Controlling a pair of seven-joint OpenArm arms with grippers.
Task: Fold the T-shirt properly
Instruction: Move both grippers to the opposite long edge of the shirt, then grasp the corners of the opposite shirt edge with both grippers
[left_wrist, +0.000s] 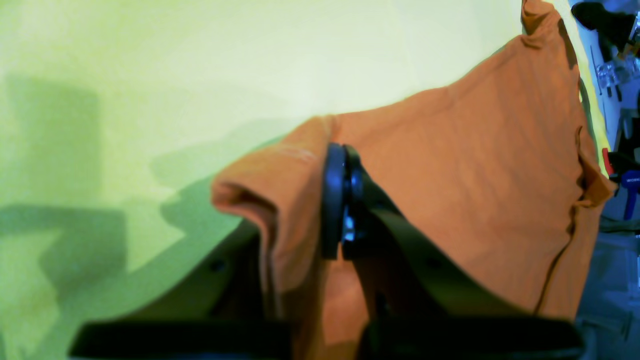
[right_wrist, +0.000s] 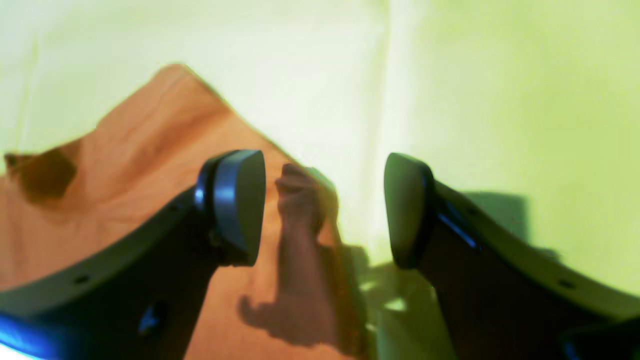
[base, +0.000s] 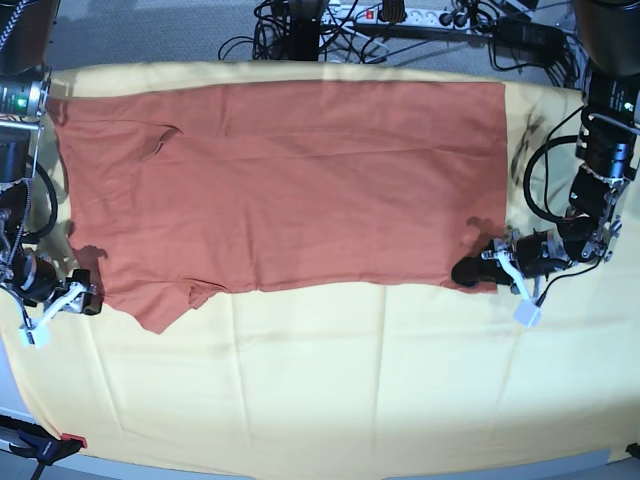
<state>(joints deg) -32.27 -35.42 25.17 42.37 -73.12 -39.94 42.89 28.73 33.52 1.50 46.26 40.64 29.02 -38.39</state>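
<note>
The biggest thing is the pale yellow cloth. It covers the whole table and gives the shirt a soft, flat place to lie.

On top of it lies the T-shirt, rust orange and spread out wide on the far half of the cloth. Its long near edge runs across the middle. One sleeve sticks out toward the front, near the right arm. I think the shirt is laid flat like this so its edges are easy to grab for a fold.

The left gripper is at the shirt's near corner, on the right side of the base view. Its two pads are pressed tight together, and a bit of orange cloth is pinched there. The cloth bunches up and lifts a little beside it. It probably holds that corner so it can carry it across.

The right gripper is by the sleeve, at the other end of the shirt. Its pads stand wide apart with nothing between them. A little fold of orange cloth sits just under the gap. It looks ready to close on that edge, so both arms can lift together.

I see no words or labels on the shirt. A blue thing at the edge of the left wrist view has tiny white letters, too small to read.
</note>
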